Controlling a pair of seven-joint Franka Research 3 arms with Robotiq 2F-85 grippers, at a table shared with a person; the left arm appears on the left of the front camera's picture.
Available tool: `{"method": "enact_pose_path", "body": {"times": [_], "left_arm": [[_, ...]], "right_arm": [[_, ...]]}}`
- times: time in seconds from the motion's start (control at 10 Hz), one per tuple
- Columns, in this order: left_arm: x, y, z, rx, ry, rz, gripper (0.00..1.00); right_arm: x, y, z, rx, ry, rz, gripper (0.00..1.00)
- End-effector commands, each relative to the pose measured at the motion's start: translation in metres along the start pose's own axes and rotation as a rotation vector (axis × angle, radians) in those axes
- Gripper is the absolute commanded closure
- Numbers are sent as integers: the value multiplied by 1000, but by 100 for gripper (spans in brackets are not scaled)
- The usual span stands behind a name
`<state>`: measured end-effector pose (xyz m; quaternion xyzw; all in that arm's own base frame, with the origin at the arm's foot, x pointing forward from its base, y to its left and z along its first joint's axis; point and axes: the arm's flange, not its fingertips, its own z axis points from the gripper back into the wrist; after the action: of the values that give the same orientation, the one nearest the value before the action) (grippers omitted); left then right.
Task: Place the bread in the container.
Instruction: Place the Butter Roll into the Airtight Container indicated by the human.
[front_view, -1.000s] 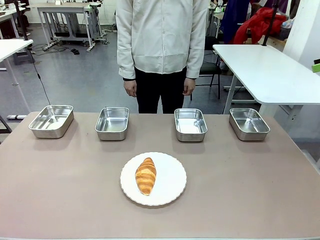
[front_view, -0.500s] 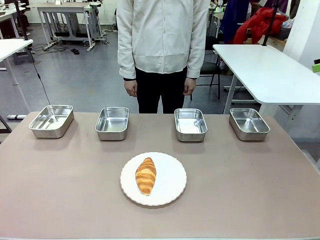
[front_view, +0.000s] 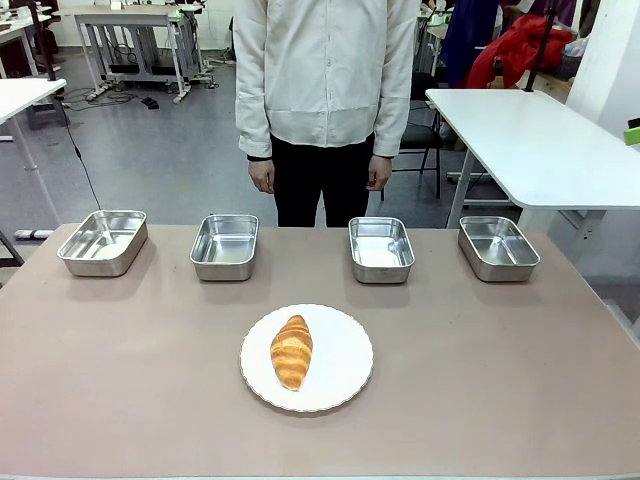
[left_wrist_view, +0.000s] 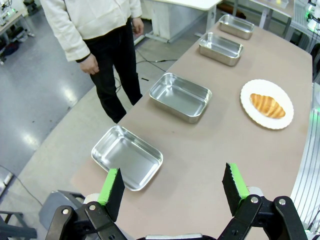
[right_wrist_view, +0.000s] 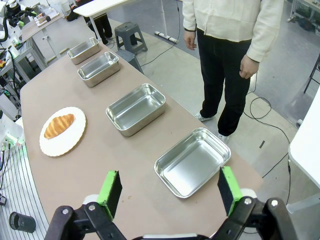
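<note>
Jaws both gape wide — bread (front_view: 291, 351) lies on plate (front_view: 346, 358).

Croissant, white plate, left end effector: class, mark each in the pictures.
croissant (front_view: 291, 351), front view, middle of its crust.
white plate (front_view: 342, 360), front view, bare part beside the croissant.
left end effector (left_wrist_view: 173, 169), left wrist view, midway between fingertips.
</note>
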<state>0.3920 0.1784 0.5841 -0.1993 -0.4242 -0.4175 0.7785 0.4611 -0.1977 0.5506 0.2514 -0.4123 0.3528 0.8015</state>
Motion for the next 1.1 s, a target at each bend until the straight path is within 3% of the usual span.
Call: {"method": "enact_pose_path", "body": {"times": [0.0,1.0], "left_arm": [[0,-1,1,-5,-5,-14,0],[0,-1,1,-5,-5,-14,0]], "right_arm": [[1,0,0,-1,-4,2,0],[1,0,0,-1,-4,2,0]]}}
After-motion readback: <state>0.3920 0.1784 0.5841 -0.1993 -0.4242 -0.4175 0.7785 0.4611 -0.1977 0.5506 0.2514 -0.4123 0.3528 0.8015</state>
